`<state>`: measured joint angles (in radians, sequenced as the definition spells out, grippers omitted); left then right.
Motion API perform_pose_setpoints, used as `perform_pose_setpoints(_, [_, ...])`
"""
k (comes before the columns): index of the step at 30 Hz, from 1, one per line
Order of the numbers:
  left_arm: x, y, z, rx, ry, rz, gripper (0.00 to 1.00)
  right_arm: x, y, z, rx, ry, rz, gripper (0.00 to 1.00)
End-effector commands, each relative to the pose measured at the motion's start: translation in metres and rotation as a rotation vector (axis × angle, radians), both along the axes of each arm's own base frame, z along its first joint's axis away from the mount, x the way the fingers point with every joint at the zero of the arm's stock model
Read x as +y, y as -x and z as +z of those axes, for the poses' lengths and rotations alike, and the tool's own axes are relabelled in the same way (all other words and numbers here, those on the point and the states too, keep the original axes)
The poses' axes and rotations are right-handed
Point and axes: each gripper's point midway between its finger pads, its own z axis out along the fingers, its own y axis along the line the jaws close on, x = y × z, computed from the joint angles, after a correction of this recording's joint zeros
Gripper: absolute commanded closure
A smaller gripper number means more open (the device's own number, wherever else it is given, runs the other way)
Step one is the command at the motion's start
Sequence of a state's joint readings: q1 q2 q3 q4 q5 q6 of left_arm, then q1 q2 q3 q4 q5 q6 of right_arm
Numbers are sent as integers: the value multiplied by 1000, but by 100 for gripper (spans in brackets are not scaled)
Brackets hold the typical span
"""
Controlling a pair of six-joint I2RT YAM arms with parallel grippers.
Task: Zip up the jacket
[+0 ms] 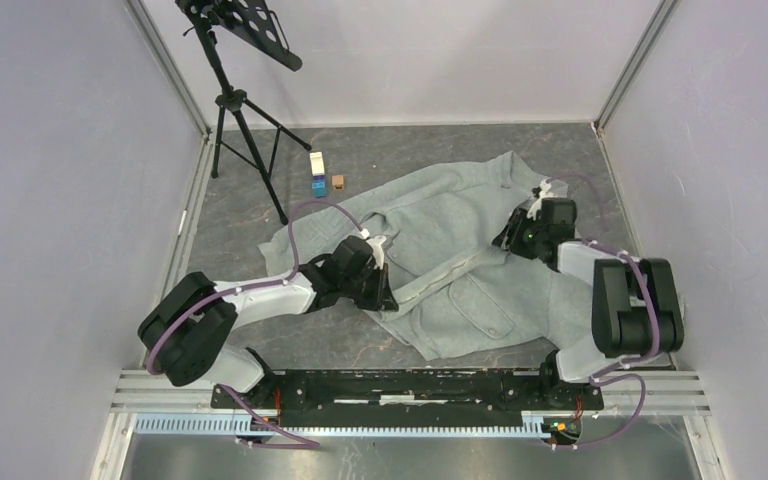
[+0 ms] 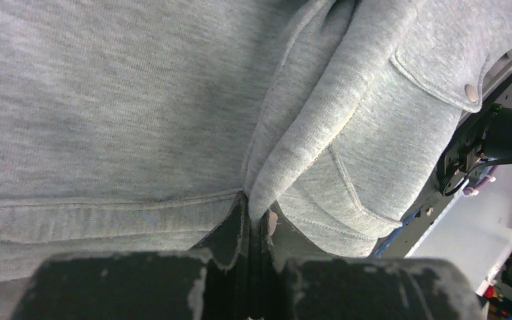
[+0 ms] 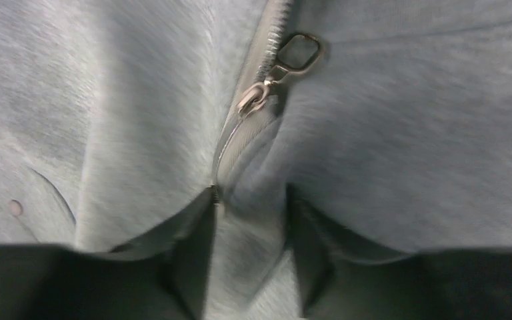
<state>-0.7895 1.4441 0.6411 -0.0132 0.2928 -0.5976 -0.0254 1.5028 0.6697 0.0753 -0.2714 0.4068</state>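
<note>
The jacket (image 1: 440, 230) lies spread across the middle and right of the mottled grey tabletop (image 1: 380, 165), hem near, collar far. Its 2 fronts look joined along most of the pale zipper (image 1: 450, 268), so the job seems well advanced, with only the stretch toward the collar left (how much is hard to tell).

The left gripper (image 2: 257, 217) has its jaws pressed together, pinching a fold of fleece at the near-left hem. The right gripper (image 3: 250, 200) has its jaws spread on either side of the zipper line further up; whether they bear on it is unclear.

The fleece is thick, soft and smooth, falling in rounded folds. The patch pocket (image 1: 480, 300) has curved stitched corners. The metal slider (image 3: 257, 97) is small and shiny, with a rectangular open-loop pull (image 3: 300, 52). A round snap (image 2: 470, 91) dots a flap.
</note>
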Motion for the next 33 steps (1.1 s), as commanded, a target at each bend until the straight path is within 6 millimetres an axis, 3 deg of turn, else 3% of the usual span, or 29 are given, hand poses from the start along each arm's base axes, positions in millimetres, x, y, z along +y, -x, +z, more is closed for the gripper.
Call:
perform_pose_setpoints(1, [6, 15, -4, 90, -12, 24, 98, 29, 8, -28, 83, -67, 28, 73])
perform_pose_setpoints(2, [8, 15, -5, 88, -23, 32, 98, 22, 10, -33, 115, -16, 16, 81])
perform_pose_setpoints(5, [15, 14, -8, 83, -56, 48, 98, 11, 1, -12, 51, 79, 50, 77])
perform_pose_setpoints(8, [19, 15, -9, 81, -73, 52, 98, 3, -12, 31, -55, 152, 79, 58])
perform_pose_setpoints(10, [21, 16, -6, 82, -75, 53, 98, -17, -19, 50, -81, 209, 5, 36])
perform_pose_setpoints(13, [20, 18, 0, 78, -61, 48, 98, -41, -30, 57, -90, 177, -85, 30])
perform_pose_setpoints(18, [19, 21, 6, 88, -59, 28, 98, -54, -56, 52, -59, 124, -173, 43])
perform_pose_setpoints(20, [20, 22, 6, 92, -63, 20, 98, -55, -68, 49, -64, 114, -186, 60])
perform_pose_setpoints(22, [20, 23, 5, 93, -68, 15, 98, -58, -76, 45, -61, 111, -215, 69])
perform_pose_setpoints(24, [21, 23, 3, 94, -75, 14, 98, -61, -82, 39, -49, 128, -231, 68])
perform_pose_setpoints(30, [16, 21, 0, 111, -77, 3, 98, -45, -91, 16, -10, 134, -229, 50])
perform_pose_setpoints(33, [14, 20, 0, 112, -75, 1, 98, -54, -98, 8, 7, 228, -263, 44])
